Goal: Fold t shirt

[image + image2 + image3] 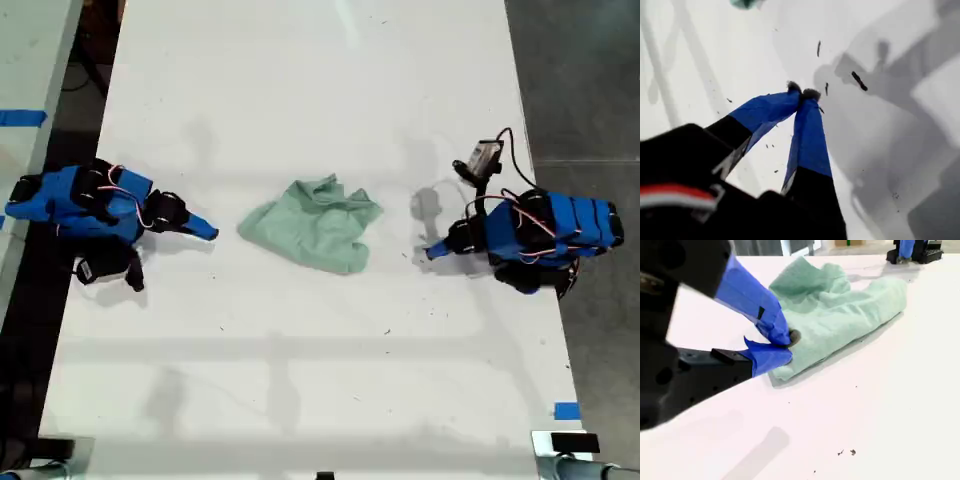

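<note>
The t shirt (pixel 315 225) lies crumpled in a loose heap at the middle of the white table (pixel 300 380), pale mint green and wrinkled. My second gripper (pixel 207 232) rests low on the table at the exterior view's left, shut and empty, a short gap from the shirt's near corner. Its wrist view shows the blue fingertips (pixel 777 330) closed just in front of the t shirt (pixel 840 310). My first gripper (pixel 432 250), at the exterior view's right, is shut on nothing and points at the shirt from a little farther off. Its tips (pixel 802 93) meet over bare table, with only a scrap of t shirt (pixel 745 3) showing.
A second table with blue tape (pixel 22 117) stands past the exterior view's left edge. Dark floor runs along the exterior view's right. A blue tape mark (pixel 567 410) sits near the table's front right corner in that view. The first arm's base (pixel 912 250) shows beyond the shirt.
</note>
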